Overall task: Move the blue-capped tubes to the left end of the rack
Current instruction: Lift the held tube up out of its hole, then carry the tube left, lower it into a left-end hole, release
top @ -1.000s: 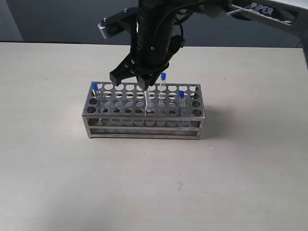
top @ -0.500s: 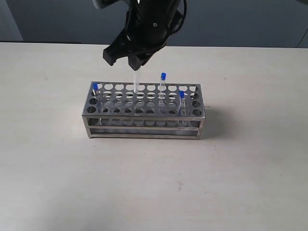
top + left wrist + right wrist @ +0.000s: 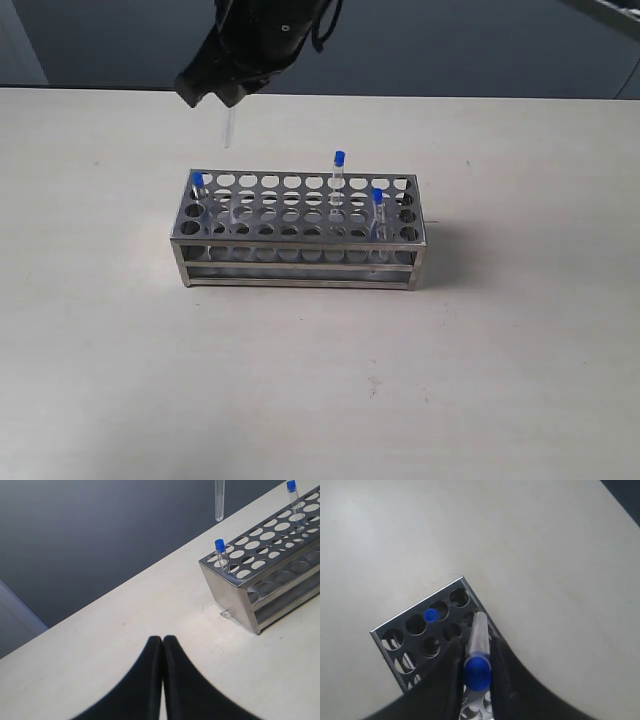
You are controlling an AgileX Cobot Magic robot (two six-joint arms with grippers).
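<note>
The steel rack (image 3: 300, 262) stands mid-table. Three blue-capped tubes sit in it: one at the left end (image 3: 198, 184), one in the back row right of centre (image 3: 339, 168), one near the right end (image 3: 378, 203). My right gripper (image 3: 218, 92) hovers above and behind the rack's left end, shut on another blue-capped tube (image 3: 227, 127) that hangs clear of the holes. In the right wrist view the gripper (image 3: 476, 647) pinches that tube (image 3: 479, 667) just under its cap, over the rack's end (image 3: 382, 632). My left gripper (image 3: 162, 640) is shut and empty, off the rack's left end (image 3: 235, 595).
The rack has many unfilled holes around the left-end tube (image 3: 220, 550). A dark wall runs behind the table's far edge (image 3: 450, 97). Bare beige tabletop (image 3: 300, 380) surrounds the rack on all sides.
My right gripper has pulled the tube up out of a middle hole and carried it up and to the left, toward the rack's left end. The other tubes have not moved.
</note>
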